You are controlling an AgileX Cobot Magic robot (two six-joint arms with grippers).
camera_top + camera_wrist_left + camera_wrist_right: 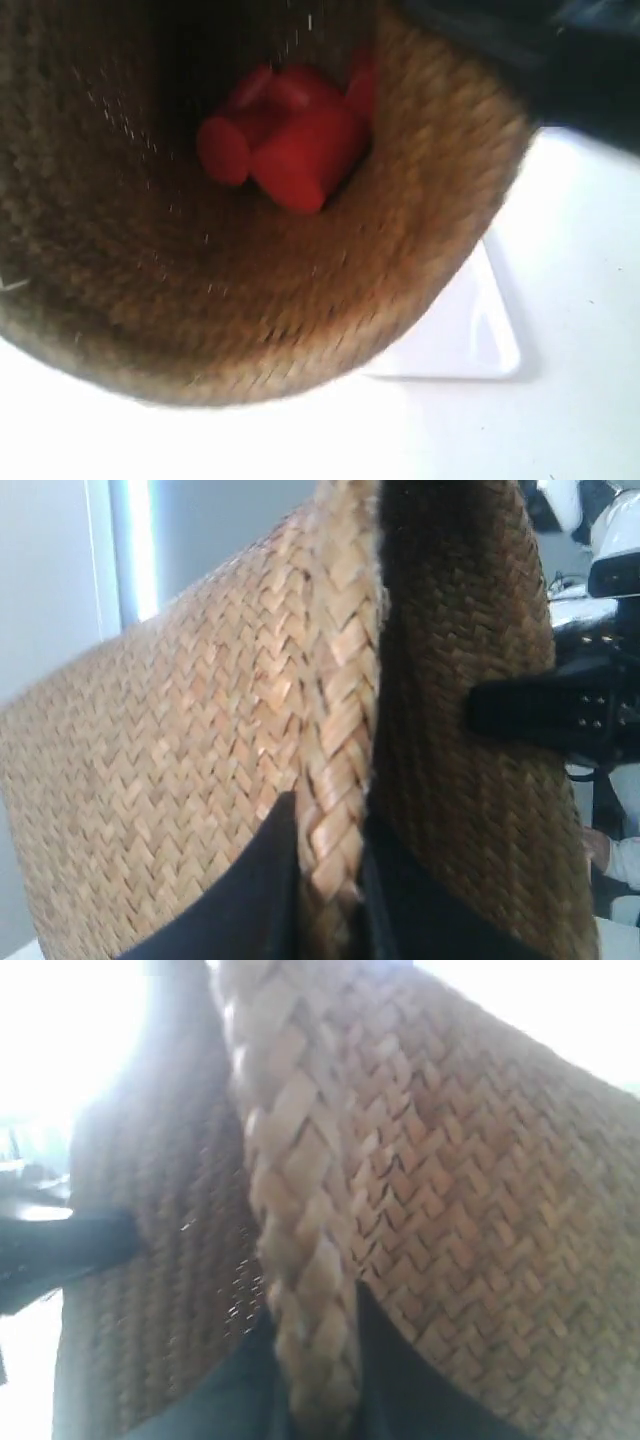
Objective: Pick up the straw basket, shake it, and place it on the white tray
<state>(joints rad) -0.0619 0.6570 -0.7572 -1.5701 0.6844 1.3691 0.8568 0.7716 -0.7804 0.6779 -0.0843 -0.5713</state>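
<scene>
The straw basket fills most of the exterior view, lifted and tipped so its dark inside faces the camera. Several red plastic objects lie inside it. Part of the white tray shows on the table behind and below the basket. My left gripper is shut on the basket's braided rim, one finger outside, one inside. On the opposite side my right gripper is likewise shut on the braided rim. The other arm's black finger shows on the far rim in the left wrist view.
A white tabletop lies beneath the basket and around the tray. A dark shape, probably an arm, sits at the exterior view's top right. White robot parts show past the basket in the left wrist view.
</scene>
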